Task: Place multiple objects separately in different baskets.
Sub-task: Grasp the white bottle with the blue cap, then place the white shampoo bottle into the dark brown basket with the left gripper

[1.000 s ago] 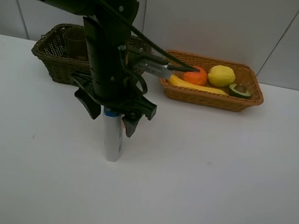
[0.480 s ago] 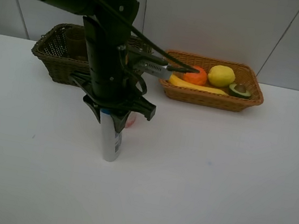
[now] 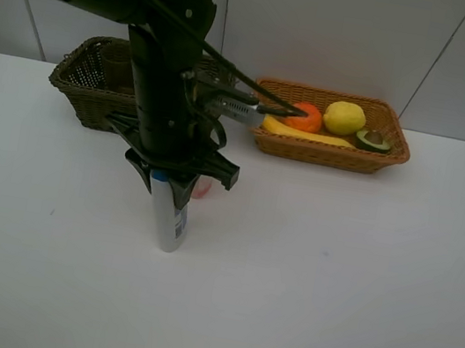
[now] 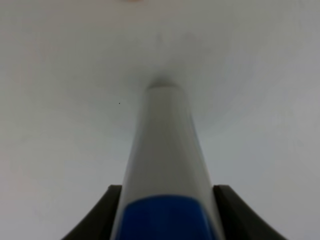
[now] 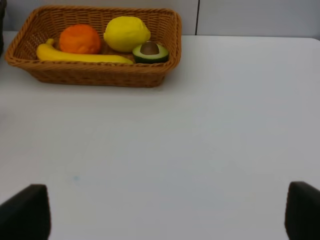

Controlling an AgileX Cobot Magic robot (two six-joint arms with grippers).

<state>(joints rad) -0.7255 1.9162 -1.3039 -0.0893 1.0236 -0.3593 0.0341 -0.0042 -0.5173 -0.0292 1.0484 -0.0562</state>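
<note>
Bottle: white bottle (image 3: 169, 221) with a blue cap stands upright on the surface (image 3: 331, 280), its base down, its long axis vertical.
Bottle relative to dark basket: in front of the dark basket (image 3: 96, 84), well apart from it, toward the camera side of the surface.
Left gripper: left gripper (image 3: 168, 183) comes straight down over the cap end; the wrist view shows a dark finger (image 4: 105, 215) on each side of the bottle, just at the blue cap, closed against it, so it is gripping the bottle near the top.
Key relation: bottle hangs directly below the left gripper along the gripper's own approach line, so the coming move looks like a straight lift, then a carry back toward the dark basket.
Nearer arm: left arm, already on the bottle; right gripper (image 5: 165, 220) is wide open and empty, looking over bare surface in front of the tan basket (image 5: 95, 75).
Pink bottle: a small pink thing (image 3: 203, 190) shows just beside the white bottle, on the side toward the tan basket, mostly hidden by the gripper.
Fruit: banana (image 3: 306, 135), orange (image 3: 306, 117), lemon (image 3: 344, 118) and avocado half (image 3: 372, 140) lie inside the tan basket, which stands next to the dark basket.
Risk: gripping this high on a tall bottle may let it swing or tilt on lift.
</note>
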